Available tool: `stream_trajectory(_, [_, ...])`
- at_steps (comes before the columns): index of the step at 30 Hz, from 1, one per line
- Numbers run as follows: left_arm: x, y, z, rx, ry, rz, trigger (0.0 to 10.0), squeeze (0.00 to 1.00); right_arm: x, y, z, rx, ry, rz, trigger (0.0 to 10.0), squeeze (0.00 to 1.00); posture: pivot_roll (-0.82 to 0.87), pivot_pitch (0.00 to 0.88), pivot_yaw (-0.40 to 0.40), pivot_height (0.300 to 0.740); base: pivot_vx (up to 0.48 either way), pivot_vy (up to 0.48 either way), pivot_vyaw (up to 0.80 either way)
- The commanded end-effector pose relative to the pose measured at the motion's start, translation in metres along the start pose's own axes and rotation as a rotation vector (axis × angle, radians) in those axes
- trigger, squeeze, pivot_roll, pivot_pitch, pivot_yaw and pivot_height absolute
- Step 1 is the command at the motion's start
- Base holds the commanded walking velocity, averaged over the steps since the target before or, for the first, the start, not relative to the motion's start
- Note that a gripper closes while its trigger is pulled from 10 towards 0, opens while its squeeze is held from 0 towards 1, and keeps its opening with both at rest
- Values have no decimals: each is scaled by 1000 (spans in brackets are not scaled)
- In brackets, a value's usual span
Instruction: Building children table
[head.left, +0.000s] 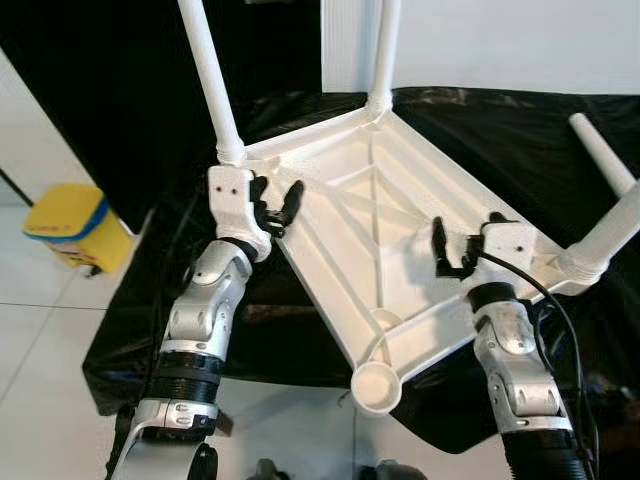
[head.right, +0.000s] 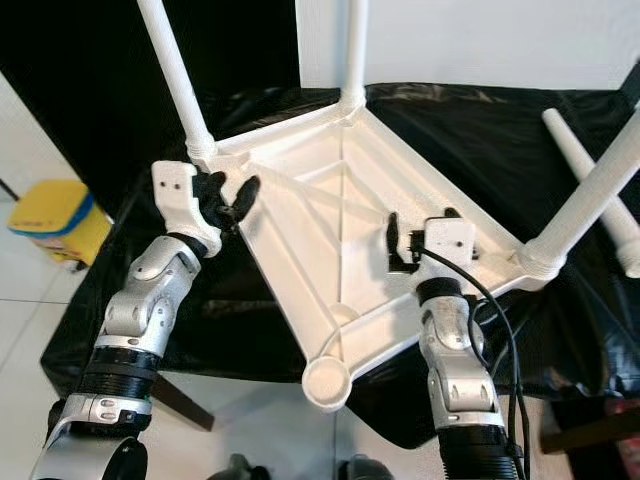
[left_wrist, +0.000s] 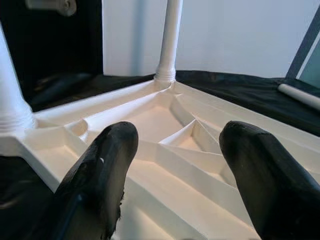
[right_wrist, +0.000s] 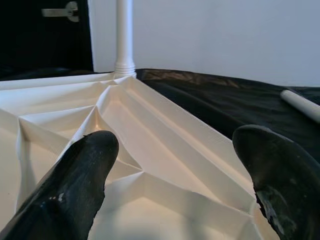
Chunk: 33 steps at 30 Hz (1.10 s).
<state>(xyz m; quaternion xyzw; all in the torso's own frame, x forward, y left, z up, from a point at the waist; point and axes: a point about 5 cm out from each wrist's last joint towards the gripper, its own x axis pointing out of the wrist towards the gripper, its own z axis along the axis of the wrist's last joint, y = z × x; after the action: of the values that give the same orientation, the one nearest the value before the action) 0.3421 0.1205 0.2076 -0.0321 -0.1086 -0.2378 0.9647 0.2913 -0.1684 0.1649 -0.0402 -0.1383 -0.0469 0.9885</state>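
The white table (head.left: 380, 220) lies upside down on a black sheet (head.left: 480, 120), 3 legs screwed in. The left gripper (head.left: 277, 205) and right gripper (head.left: 450, 250) hover over its underside, fingers spread wide, holding nothing. A loose leg (head.right: 590, 175) lies beside it.

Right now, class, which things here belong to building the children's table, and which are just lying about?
Job: upturned white tabletop; three fitted legs, e.g.; loose leg; empty corner socket; left tool; right tool.
Lying about: yellow container; black sheet.
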Motion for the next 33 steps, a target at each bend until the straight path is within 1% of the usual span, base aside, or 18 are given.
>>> stream_trajectory(1, [-2, -2, 1, 25, -4, -40, 10000, 0, -3, -1, -6, -9, 36, -21, 10000, 0, -150, 88, 5, 740, 0, 0, 0])
stream_trajectory(3, [-2, -3, 1, 29, -6, -62, 10000, 0, -4, -3, -9, -15, 51, -49, 10000, 0, -151, 87, 5, 740, 0, 0, 0])
stream_trajectory(4, [-3, -6, 2, 63, -3, -119, 10000, 0, -6, -10, -13, -25, 76, -115, 10000, 0, -152, 82, 4, 740, 0, 0, 0])
stream_trajectory(6, [-3, -7, 3, 73, -2, -133, 10000, 0, -7, -12, -14, -27, 82, -131, 10000, 0, -152, 82, 4, 740, 0, 0, 0])
stream_trajectory(8, [-5, -13, 1, 140, 16, -222, 10000, 0, -12, -22, -19, -36, 112, -218, 10000, 0, -146, 71, 0, 740, 0, 0, 0])
stream_trajectory(9, [-5, -18, 1, 158, 22, -275, 10000, 0, -15, -28, -22, -52, 129, -262, 10000, 0, -144, 71, -5, 740, 0, 0, 0])
stream_trajectory(11, [-5, -18, 1, 158, 22, -275, 10000, 0, -15, -28, -22, -52, 129, -262, 10000, 0, -144, 71, -5, 740, 0, 0, 0])
stream_trajectory(13, [-4, -28, 3, 155, 23, -365, 10000, 0, -22, -42, -27, -80, 156, -350, 10000, 0, -149, 61, -3, 740, 0, 0, 0])
stream_trajectory(14, [-4, -28, 3, 155, 23, -365, 10000, 0, -22, -42, -27, -80, 156, -350, 10000, 0, -149, 61, -3, 740, 0, 0, 0])
stream_trajectory(15, [-4, -33, 3, 146, 22, -395, 10000, 0, -24, -49, -29, -100, 165, -398, 10000, 0, -156, 55, 0, 740, 0, 0, 0])
stream_trajectory(16, [-4, -33, 3, 146, 22, -395, 10000, 0, -24, -49, -29, -100, 165, -398, 10000, 0, -156, 55, 0, 740, 0, 0, 0])
stream_trajectory(18, [-3, -39, 3, 140, 22, -426, 10000, 0, -27, -60, -31, -112, 182, -465, 10000, 0, -162, 55, 0, 740, 0, 0, 0])
stream_trajectory(19, [-3, -39, 3, 140, 22, -426, 10000, 0, -27, -60, -31, -112, 182, -465, 10000, 0, -162, 55, 0, 740, 0, 0, 0])
stream_trajectory(21, [-3, -46, -1, 136, 30, -453, 10000, 0, -30, -69, -35, -113, 203, -520, 10000, 0, -167, 56, 1, 740, 0, 0, 0])
stream_trajectory(28, [-3, -50, -3, 129, 32, -468, 10000, 0, -32, -72, -36, -115, 207, -542, 10000, 0, -171, 63, 4, 740, 0, 0, 0])
stream_trajectory(30, [-2, -51, -2, 108, 29, -455, 10000, 0, -34, -72, -34, -117, 201, -551, 10000, 0, -172, 68, 8, 740, 0, 0, 0])
stream_trajectory(32, [-2, -57, -2, 98, 17, -448, 10000, 0, -38, -73, -34, -127, 194, -572, 10000, 0, -174, 71, 9, 740, 0, 0, 0])
stream_trajectory(33, [-2, -57, -2, 98, 17, -448, 10000, 0, -38, -73, -34, -127, 194, -572, 10000, 0, -174, 71, 9, 740, 0, 0, 0])
